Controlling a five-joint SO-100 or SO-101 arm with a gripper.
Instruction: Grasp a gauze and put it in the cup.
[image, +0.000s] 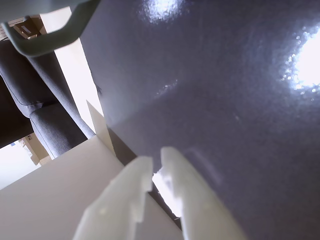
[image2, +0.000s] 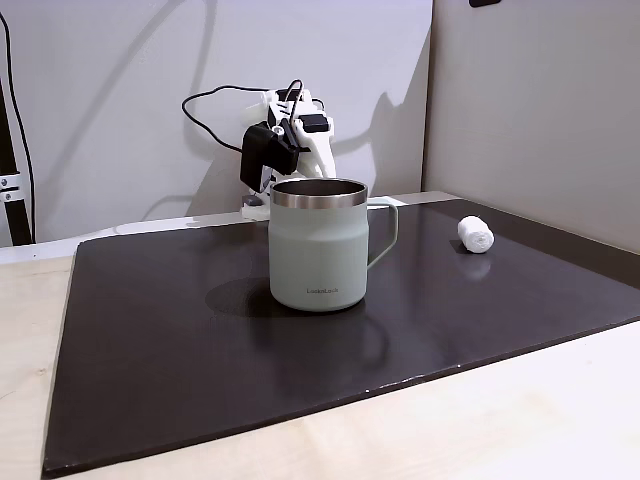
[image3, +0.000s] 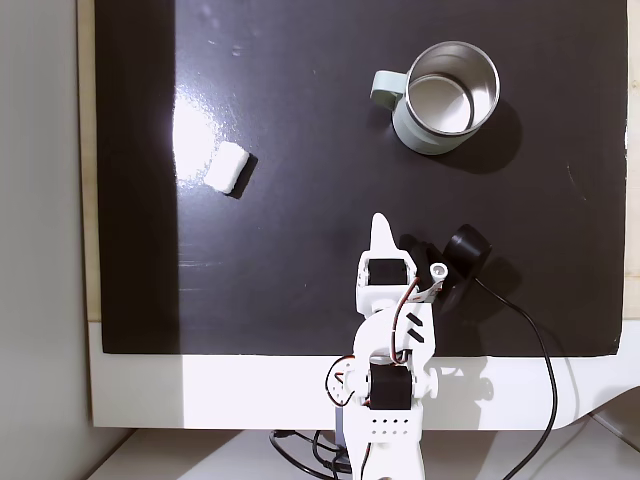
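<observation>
The gauze (image3: 227, 167), a small white roll, lies on its side on the black mat (image3: 300, 120), left of centre in a fixed view from above and well apart from the cup (image3: 445, 97), which stands upright toward the mat's upper right with its handle turned toward the gauze. In a fixed view from table level the pale green cup (image2: 318, 245) stands mid-mat with the roll (image2: 476, 234) off to its right. The white arm (image3: 388, 340) is folded back near the mat's near edge, and its gripper (image3: 379, 229) points toward the mat's middle, touching neither object. In the wrist view the gripper's (image: 156, 172) white fingers (image: 131, 182) sit nearly together over the mat, clenched with nothing between them
</observation>
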